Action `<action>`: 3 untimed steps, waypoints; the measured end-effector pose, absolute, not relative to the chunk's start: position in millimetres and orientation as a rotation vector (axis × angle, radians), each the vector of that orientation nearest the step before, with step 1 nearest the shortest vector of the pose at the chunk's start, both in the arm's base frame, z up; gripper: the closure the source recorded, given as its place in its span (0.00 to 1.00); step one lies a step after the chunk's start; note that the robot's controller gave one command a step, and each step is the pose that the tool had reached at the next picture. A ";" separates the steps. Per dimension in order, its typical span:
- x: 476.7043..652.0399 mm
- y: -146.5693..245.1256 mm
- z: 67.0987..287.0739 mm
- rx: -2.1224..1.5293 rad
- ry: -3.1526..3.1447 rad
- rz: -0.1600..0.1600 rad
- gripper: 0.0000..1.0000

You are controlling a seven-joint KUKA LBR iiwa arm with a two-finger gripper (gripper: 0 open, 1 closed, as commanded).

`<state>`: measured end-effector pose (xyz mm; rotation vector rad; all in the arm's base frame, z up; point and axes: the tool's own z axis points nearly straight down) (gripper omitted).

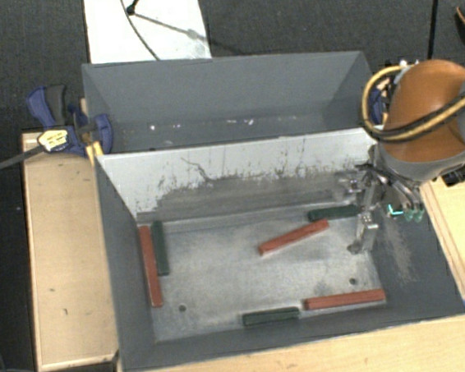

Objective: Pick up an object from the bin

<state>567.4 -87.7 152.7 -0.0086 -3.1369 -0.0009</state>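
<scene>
In the grey bin [227, 287], jaws of unclear spread hang beside a dark green bar [328, 212].

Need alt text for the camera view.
The pincer hangs at the bin's right side, beside a dark green bar and a tilted red bar. Four more red and green bars lie along the left and near edges.

The short dark green flat bar [326, 212] has its right end hidden behind the metal gripper [360, 240]. The orange-covered arm [423, 111] is cut off at the right.
</scene>
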 end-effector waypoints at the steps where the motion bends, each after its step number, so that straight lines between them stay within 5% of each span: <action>1: 581.4 -34.3 66.0 -0.011 -3.137 -0.006 0.00; 2: 583.2 -38.0 70.8 -0.012 -3.144 0.000 1.00; 3: 574.2 -85.8 213.1 -0.010 -3.153 0.004 1.00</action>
